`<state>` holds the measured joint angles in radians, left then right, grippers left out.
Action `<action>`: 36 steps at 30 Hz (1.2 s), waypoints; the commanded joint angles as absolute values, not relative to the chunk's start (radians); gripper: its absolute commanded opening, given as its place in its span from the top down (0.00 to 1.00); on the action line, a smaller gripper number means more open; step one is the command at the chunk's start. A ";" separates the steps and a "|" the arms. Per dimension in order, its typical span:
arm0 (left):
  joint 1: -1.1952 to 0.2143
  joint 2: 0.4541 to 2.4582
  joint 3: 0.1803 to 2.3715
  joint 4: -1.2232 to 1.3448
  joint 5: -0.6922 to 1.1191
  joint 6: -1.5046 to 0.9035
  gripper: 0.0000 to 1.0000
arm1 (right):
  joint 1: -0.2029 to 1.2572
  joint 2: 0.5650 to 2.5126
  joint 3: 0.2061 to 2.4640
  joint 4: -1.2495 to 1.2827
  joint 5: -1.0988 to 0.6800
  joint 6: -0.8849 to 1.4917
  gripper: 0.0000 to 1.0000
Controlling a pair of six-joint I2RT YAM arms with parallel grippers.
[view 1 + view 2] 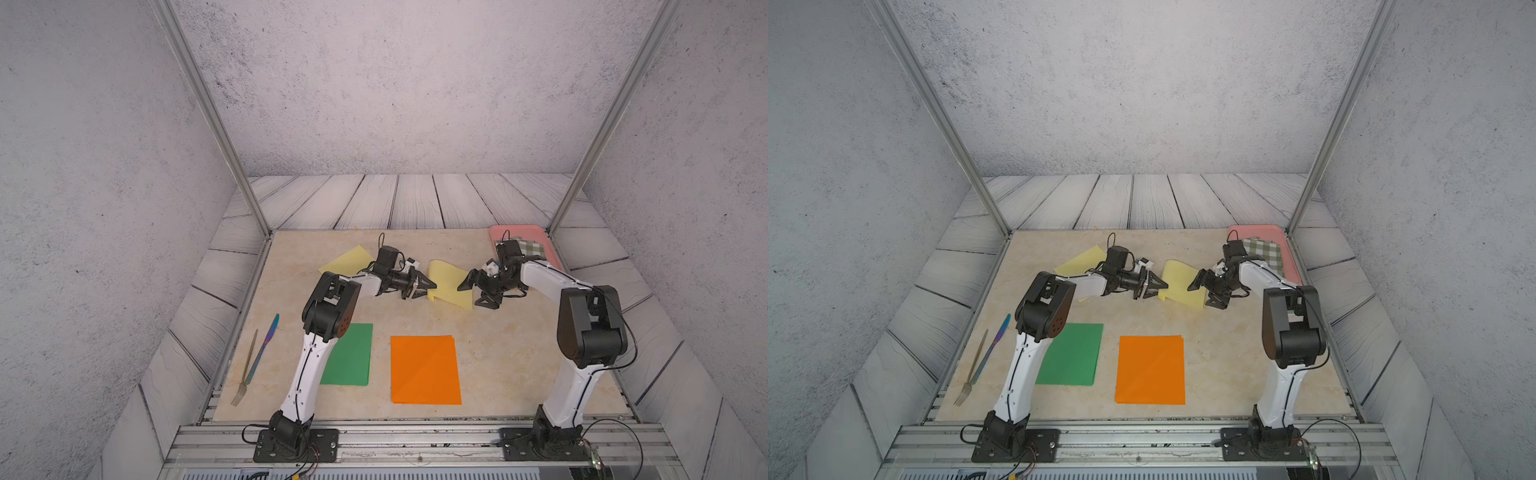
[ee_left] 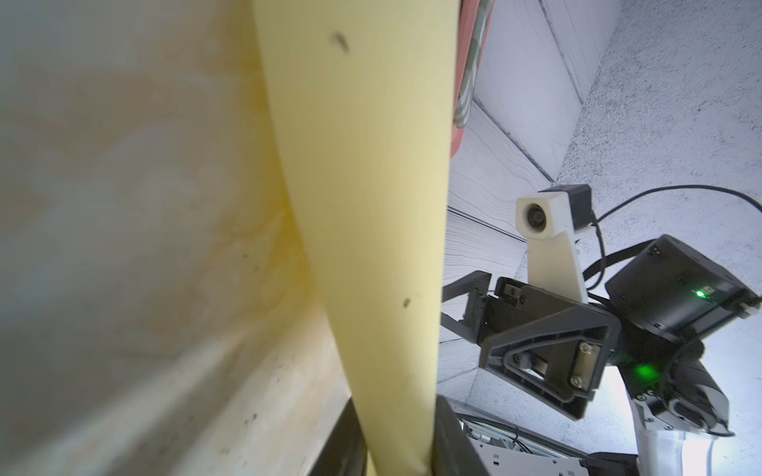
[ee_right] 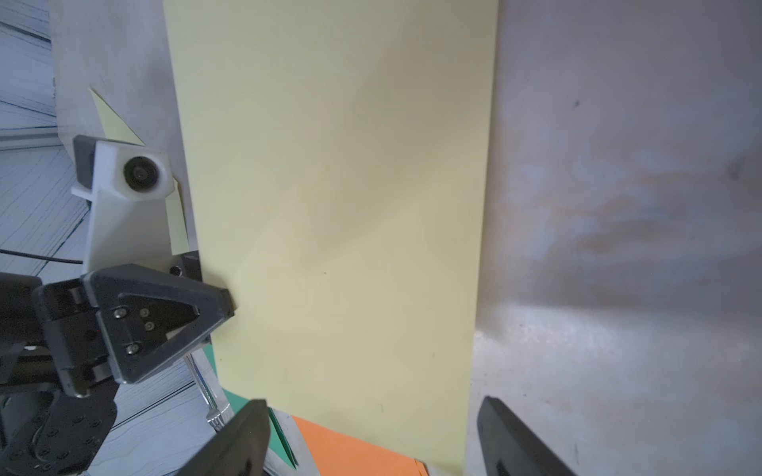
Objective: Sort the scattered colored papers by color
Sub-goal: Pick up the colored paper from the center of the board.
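Holds the left gripper at the curled-up left edge of a pale yellow paper (image 1: pixel 451 284) at mid-table, jaws part open. Holds the right gripper (image 3: pixel 373 402) at the same sheet's right edge, jaws wide apart with nothing between them but the paper's border below. Shows a second yellow paper (image 1: pixel 347 259) far-left behind the left arm, green paper (image 1: pixel 353 357) and orange paper (image 1: pixel 426 370) flat side by side near the front, well apart from the pink tray (image 1: pixel 515 230) and its checked cloth (image 1: pixel 534 247) in the far right corner.
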<state>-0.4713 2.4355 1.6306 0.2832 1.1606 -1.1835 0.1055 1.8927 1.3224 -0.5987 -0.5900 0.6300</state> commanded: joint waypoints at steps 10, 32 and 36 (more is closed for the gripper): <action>-0.457 2.431 1.582 0.463 1.218 -1.293 0.71 | 0.063 1.996 1.187 -0.315 -0.763 0.820 0.18; -0.437 2.437 1.593 0.246 1.187 -1.152 0.59 | 0.040 2.135 1.235 -0.167 -0.835 0.893 0.86; -0.435 2.428 1.630 0.100 1.168 -1.040 0.52 | 0.040 2.140 1.267 -0.196 -0.844 0.862 1.00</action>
<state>-0.4393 2.4355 1.5906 0.2279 1.1820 -1.1507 0.0441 2.1063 1.2335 -0.1555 -0.8547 0.8993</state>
